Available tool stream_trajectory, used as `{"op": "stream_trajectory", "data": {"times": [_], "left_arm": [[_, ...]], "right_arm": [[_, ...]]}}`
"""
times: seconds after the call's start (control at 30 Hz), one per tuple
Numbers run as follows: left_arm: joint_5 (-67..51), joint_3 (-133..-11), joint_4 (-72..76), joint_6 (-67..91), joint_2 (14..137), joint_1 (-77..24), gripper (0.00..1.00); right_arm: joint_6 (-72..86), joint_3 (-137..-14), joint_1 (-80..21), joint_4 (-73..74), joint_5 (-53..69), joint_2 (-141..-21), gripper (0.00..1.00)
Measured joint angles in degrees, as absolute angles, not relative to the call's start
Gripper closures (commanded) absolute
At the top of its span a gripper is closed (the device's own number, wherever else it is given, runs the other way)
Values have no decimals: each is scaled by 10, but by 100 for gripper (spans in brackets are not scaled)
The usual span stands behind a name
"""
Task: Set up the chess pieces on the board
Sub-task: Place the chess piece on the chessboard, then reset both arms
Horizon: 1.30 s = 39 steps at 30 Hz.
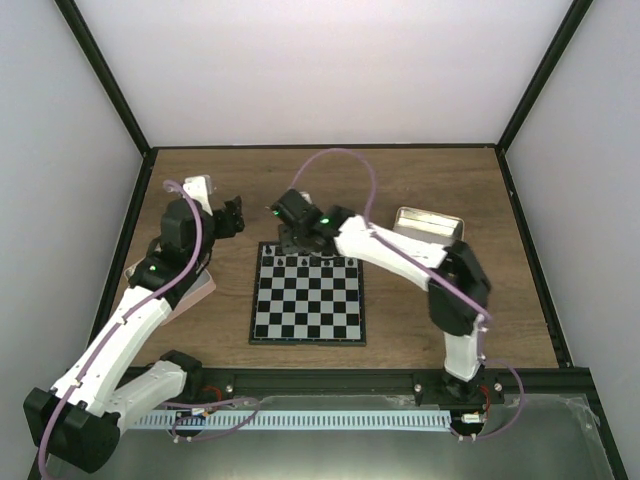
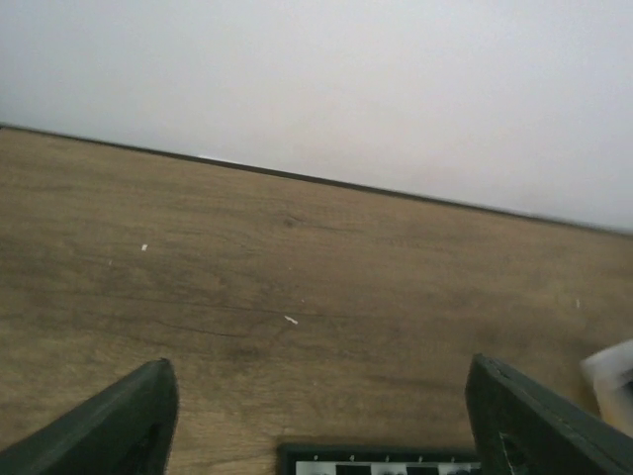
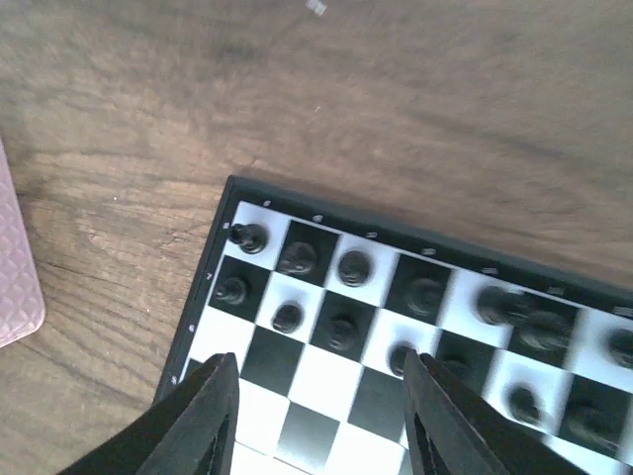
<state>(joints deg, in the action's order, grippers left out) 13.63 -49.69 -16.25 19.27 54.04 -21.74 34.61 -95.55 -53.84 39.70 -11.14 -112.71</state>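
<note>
The board (image 1: 310, 312) lies flat at the table's middle. Black chess pieces (image 1: 312, 263) stand only on its two far rows. In the right wrist view these chess pieces (image 3: 341, 332) fill the squares by the board's (image 3: 202, 279) far-left corner. My right gripper (image 3: 321, 406) hangs open just above that corner, with bare squares and no piece between its fingers (image 3: 203, 421). It also shows from above, right gripper (image 1: 293, 240). My left gripper (image 1: 235, 215) is open over bare wood beyond the board's left corner. The left gripper (image 2: 326, 440) holds nothing, and the board's rim (image 2: 366, 456) shows below.
A pink tray (image 1: 203, 290) lies left of the board under the left arm, its edge tray (image 3: 15, 277) near the corner. A metal tin (image 1: 428, 226) sits at the back right behind the right arm. White walls close in the table's far and side edges.
</note>
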Motion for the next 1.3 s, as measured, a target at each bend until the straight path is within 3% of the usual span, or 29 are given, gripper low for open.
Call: {"op": "stream_trajectory", "data": {"times": [0.07, 0.3, 0.5, 0.93, 1.3], "left_arm": [[101, -498, -163, 191, 540, -217, 0], [23, -506, -180, 191, 517, -216, 0], [17, -532, -229, 191, 458, -216, 0], [108, -613, -281, 175, 271, -216, 0], [148, -628, -336, 170, 223, -216, 0]], "right_arm": [[345, -910, -527, 387, -116, -1060, 48], [342, -733, -454, 380, -150, -814, 24], [314, -620, -452, 389, -221, -633, 0], [234, -593, -452, 371, -411, -304, 0], [223, -582, -452, 368, -484, -232, 0]]}}
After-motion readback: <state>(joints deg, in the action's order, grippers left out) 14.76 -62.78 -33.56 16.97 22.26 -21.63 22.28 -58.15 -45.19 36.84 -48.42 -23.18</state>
